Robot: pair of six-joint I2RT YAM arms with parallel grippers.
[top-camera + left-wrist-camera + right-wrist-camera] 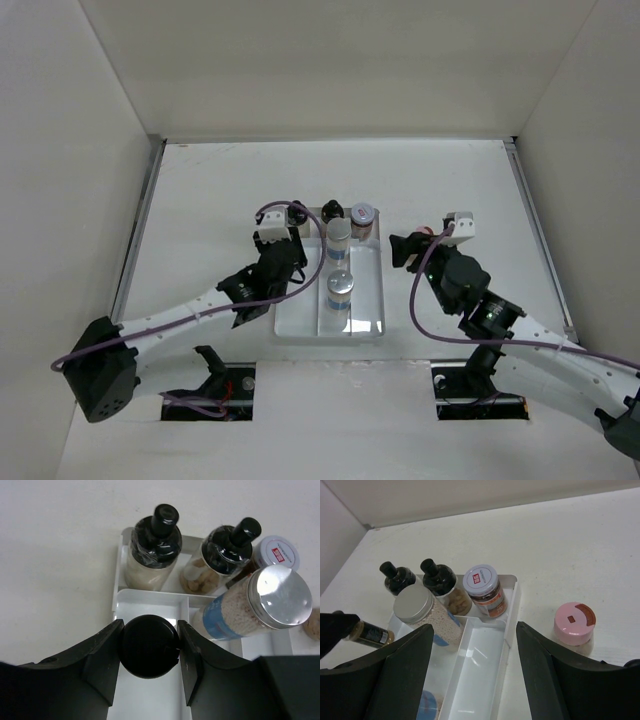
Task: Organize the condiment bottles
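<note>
Left margin: bare table [200,210] runs from the tray's left rim out to the side wall [70,200]; the left arm lies across its near part.
Left gripper [149,650]: both fingers are clamped on the round black cap of the small dark bottle [370,634], which has a gold label.
Held bottle's place: over the left lane of the white tray [150,600], just inside its left rim. Its base is clear of the floor.
Back row: the left black-capped bottle [154,545], the right black-capped bottle [225,550] and the white-lidded jar [281,552] stand close together in the cross compartment at the far end.
Middle lane: the far grey-lidded bottle [339,232], blue-labelled, stands just behind the divider from the back row. The near grey-lidded bottle [341,285] is apart from it, toward the arms.
Right lane: bare white floor shows along its length in the right wrist view.
Right gripper [472,630]: fingers spread wide with nothing between them, hanging beside the tray's right rim.
Pink-lidded jar [575,622]: upright on the table, just right of the tray, not touching it.
Right margin: bare table continues to the right wall.
</note>
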